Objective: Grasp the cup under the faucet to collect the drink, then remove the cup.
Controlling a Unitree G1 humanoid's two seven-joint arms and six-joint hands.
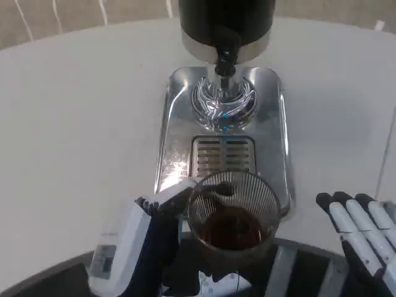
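A clear ribbed cup [233, 213] with dark drink in its bottom is held up in the air, nearer to me than the shiny metal tray [175, 133], in front of the drip grate [223, 154]. My left hand [139, 244] grips the cup from its left side, fingers against its wall. The dispenser's black body [226, 18] stands at the far end of the tray, its faucet [224, 62] pointing down above the chrome base, well beyond the cup. My right hand [362, 238] hovers at the lower right with its fingers apart, holding nothing.
The white round table [74, 124] spreads wide on the left and far right. Its near edge curves just below the cup, with dark parts of my body [297, 272] beneath it.
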